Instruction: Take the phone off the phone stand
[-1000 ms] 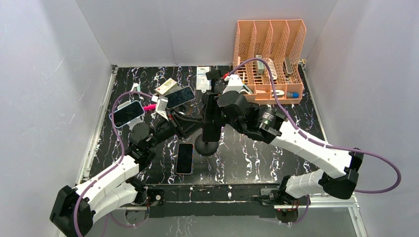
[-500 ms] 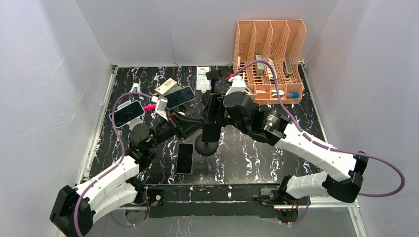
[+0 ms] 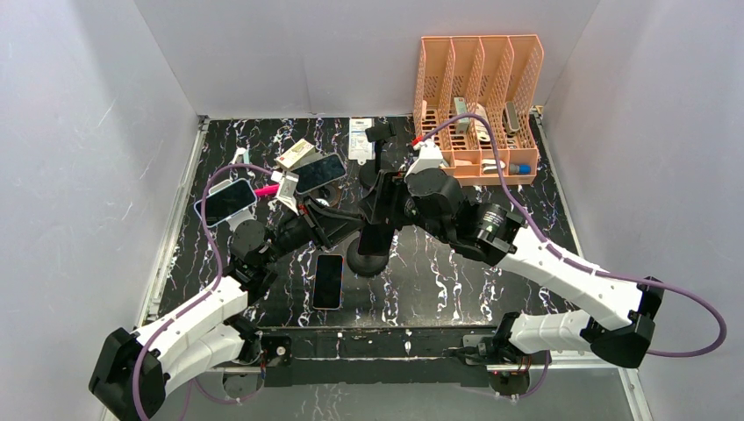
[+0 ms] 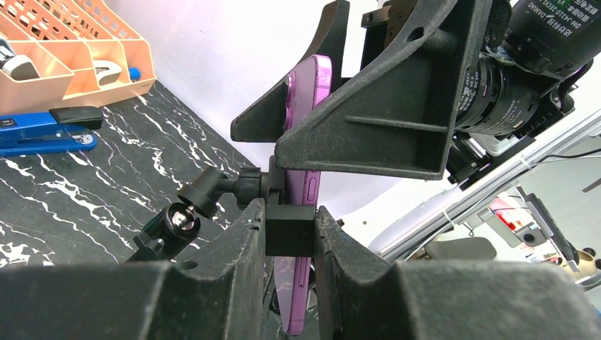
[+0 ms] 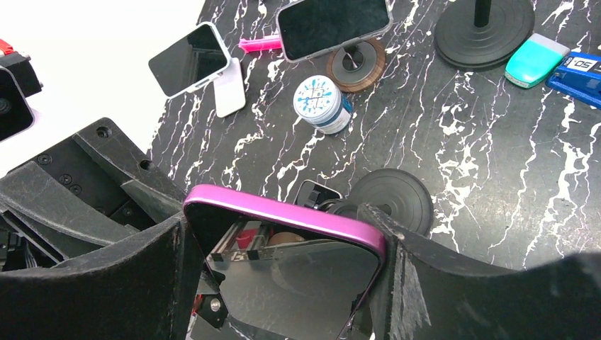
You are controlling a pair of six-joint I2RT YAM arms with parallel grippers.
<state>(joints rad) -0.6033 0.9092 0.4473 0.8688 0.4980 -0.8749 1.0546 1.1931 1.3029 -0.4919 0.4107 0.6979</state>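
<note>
A black, white-veined desk (image 3: 456,281) is seen from above, and an orange mesh rack (image 3: 478,79) is set at its far right corner. Both arms are bent inward from the near edge so that they meet over the middle of the desk.

The phone stand (image 3: 367,259) is placed there, its round black base resting on the desk slightly toward the near edge. The stand's black mount block (image 4: 289,230) is clenched between the fingers of the left gripper (image 4: 290,237), which is brought in from the left side. The phone (image 4: 303,142), purple-edged and dark-screened, is held upright above that block, with the stand's ball-joint arm seen just behind it. Its two long edges are grasped by the right gripper (image 5: 283,273), one finger (image 5: 106,269) being pressed on each side. Whether the phone has been freed from the holder cannot be told.

Two other phones (image 3: 226,200) (image 3: 320,172) are propped on small stands toward the far left corner, and a third phone (image 3: 328,281) is laid flat near the near edge, left of the base. A blue stapler (image 4: 42,127) is laid in front of the rack. A blue-and-white tin (image 5: 322,104) and a pink marker (image 5: 259,44) are seen beside the propped phones.
</note>
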